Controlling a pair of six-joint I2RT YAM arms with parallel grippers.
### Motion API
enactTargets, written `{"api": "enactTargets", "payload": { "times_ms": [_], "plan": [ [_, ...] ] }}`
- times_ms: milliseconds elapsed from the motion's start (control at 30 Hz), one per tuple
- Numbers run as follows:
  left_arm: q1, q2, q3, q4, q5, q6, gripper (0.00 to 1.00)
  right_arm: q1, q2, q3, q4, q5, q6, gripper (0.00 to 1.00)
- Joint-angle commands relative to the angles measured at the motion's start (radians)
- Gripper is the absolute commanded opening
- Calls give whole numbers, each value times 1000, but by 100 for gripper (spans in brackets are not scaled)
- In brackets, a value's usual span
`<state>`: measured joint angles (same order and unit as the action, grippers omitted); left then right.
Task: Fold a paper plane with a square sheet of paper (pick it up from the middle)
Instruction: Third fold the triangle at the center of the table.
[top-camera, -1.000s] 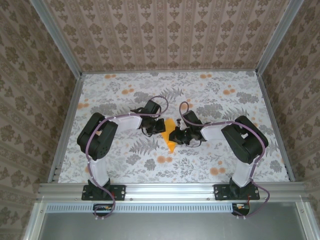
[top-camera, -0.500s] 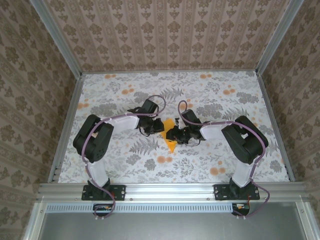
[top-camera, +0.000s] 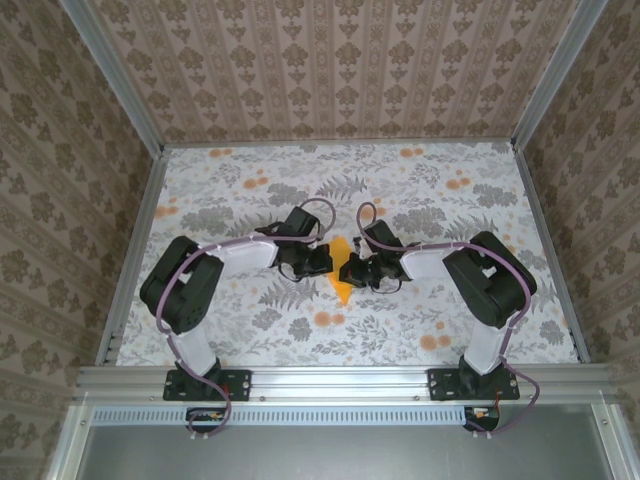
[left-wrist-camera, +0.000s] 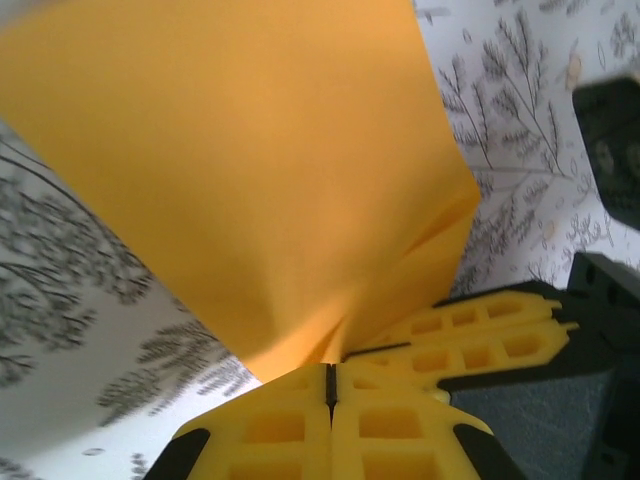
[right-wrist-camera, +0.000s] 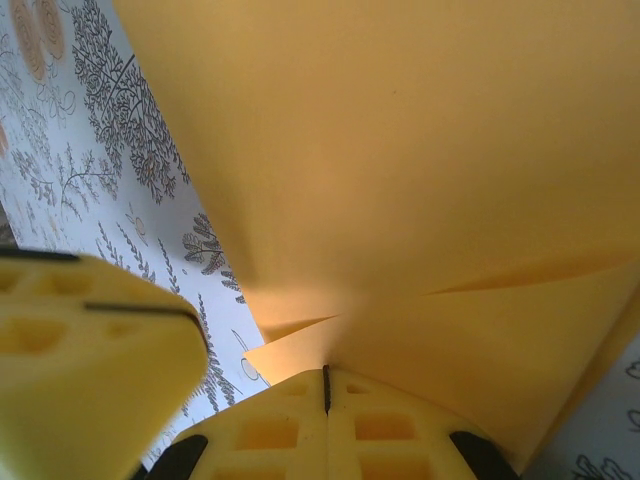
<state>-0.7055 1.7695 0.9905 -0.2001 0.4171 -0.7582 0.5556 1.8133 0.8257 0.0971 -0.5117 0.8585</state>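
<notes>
1. left gripper (left-wrist-camera: 328, 375): jaws pressed together, pinching the near edge of the paper (left-wrist-camera: 250, 170); the sheet fans up and away straight ahead of its fingertips
2. right gripper (right-wrist-camera: 325, 378): jaws also pressed together on the same paper; stacked layers and a crease line sit just ahead of its tips, slightly to one side
3. the grippers face each other, tips near one another, with the paper between them; from above, a pointed orange corner sticks out on the arm-base side of both grippers, over the table (top-camera: 240, 190); can't tell if that corner touches the surface
4. handling, my read: featherweight, thin and floppy; only stiff along the creases; free ply will sag or flap when moved; smooth face could slide out of a shallow pinch; likely to tear or crumple if the two grips pull apart or twist against each other
5. where to hold, my read: on the layered, creased part near the middle, with a deep bite; avoid single-ply corners; move both pinches together so the span between the tips stays slack, not taut
</notes>
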Motion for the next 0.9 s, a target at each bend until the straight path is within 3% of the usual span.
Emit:
{"api": "enactTargets", "payload": {
  "times_ms": [0,533,867],
  "plan": [
    [-19,-3,-14,30,38,-26,0,1,28,-19,-80,65,-11,1],
    [-29,72,17,-54,-34,-7,0,0,14,-26,-60,59,8,1],
    [-55,115,62,-226,-179,13,0,-8,-121,-86,70,-79,-28,6]
  ]
}}
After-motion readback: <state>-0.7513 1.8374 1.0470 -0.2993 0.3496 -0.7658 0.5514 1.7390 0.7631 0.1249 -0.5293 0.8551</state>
